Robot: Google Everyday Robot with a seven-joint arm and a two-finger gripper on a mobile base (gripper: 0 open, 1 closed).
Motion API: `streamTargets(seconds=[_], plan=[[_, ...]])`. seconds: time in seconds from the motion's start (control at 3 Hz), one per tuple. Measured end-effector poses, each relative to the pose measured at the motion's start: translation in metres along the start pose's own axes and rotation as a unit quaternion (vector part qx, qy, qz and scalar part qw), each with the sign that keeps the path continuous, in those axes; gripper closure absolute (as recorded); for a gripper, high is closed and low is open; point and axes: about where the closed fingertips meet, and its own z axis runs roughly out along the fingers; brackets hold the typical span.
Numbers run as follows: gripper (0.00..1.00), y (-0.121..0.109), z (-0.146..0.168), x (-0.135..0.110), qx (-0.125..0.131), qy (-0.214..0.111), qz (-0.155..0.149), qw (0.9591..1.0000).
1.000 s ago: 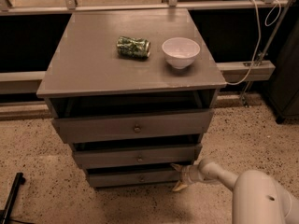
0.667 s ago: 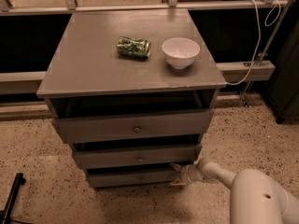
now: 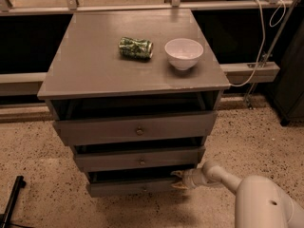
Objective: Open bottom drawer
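Note:
The bottom drawer point(image 3: 128, 186) is the narrowest grey front, lowest of three in the grey chest, with a small round knob at its centre. It stands slightly pulled out, with a dark gap above it. My gripper point(image 3: 178, 180) reaches in from the lower right on a white arm point(image 3: 223, 177). Its tan fingers point(image 3: 177, 174) sit at the right end of the bottom drawer front, one above its top edge and one lower. The fingers look spread around that edge.
The middle drawer point(image 3: 140, 159) and top drawer point(image 3: 137, 128) also stand slightly out. A crushed green can point(image 3: 136, 47) and a white bowl point(image 3: 184, 53) sit on the chest top point(image 3: 85, 65). A black leg point(image 3: 12, 198) stands at lower left. The floor is speckled.
The gripper has shifted slightly left along the bottom drawer's right end. The drawer itself has slid out a little.

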Motion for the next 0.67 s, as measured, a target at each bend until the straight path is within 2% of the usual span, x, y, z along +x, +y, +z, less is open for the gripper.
streamTargets(seconds=[0.33,0.67], plan=[[0.33,0.0076,0.0030,-0.0045,0.015,-0.040,0.019,0.9989],[0.09,0.0077,0.0030,-0.0045,0.015,-0.040,0.019,0.9989]])
